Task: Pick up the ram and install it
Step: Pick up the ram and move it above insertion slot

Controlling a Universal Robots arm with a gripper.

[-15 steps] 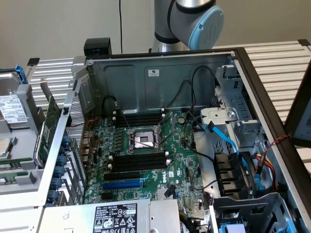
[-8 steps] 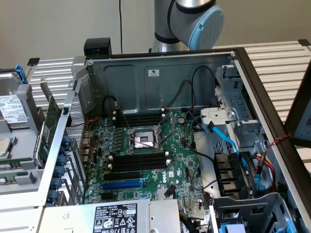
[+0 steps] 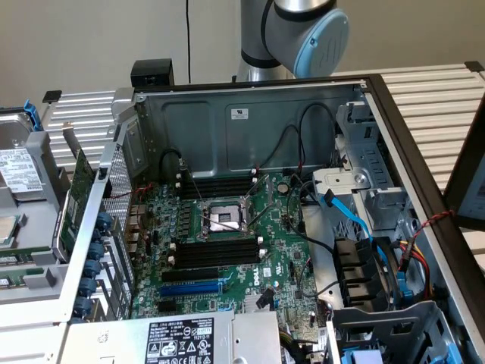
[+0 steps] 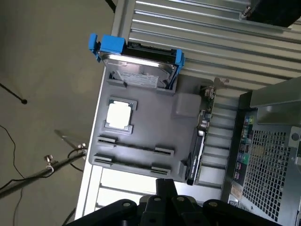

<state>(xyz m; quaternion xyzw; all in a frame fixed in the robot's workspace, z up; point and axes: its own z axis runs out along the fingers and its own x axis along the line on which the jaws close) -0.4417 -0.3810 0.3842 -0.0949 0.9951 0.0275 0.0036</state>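
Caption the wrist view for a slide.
Gripper over a gray tray holding a hard drive, a CPU and an expansion card, beside the open case.

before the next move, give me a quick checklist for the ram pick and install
1. Is the gripper empty: ok, shut with nothing in it.
2. Is the gripper open for a pick: not ok, shut.
3. Is the ram located: ok; the two long holders on the grey tray each show a green stick.
4. Are the black memory slots on the motherboard free: ok.
5. Is the computer case open: ok.
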